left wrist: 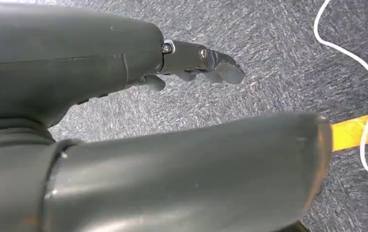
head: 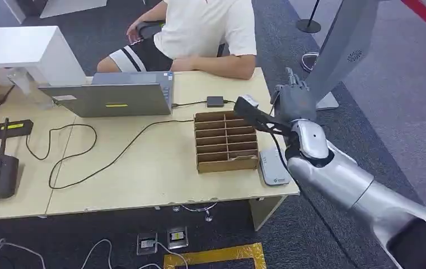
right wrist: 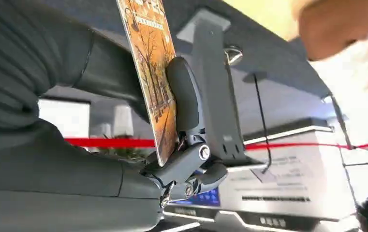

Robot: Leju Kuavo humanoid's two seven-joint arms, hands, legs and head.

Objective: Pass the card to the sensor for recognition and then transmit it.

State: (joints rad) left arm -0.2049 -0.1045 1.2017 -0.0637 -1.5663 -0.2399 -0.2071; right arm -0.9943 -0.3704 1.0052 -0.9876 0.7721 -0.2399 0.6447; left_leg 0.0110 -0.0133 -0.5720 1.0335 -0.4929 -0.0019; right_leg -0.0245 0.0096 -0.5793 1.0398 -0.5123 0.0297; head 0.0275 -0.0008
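While the right hand (head: 290,106) pinches the card (right wrist: 154,82) between thumb and fingers, it hovers at the table's (head: 143,174) three o'clock edge, just past the cardboard divider box (head: 225,141). A white sensor pad (head: 274,166) lies at about six o'clock from it. To scan well, lower the card flat over the pad, grip firm. Hanging over carpet, the left hand (left wrist: 191,63) holds nothing, fingers loosely extended.
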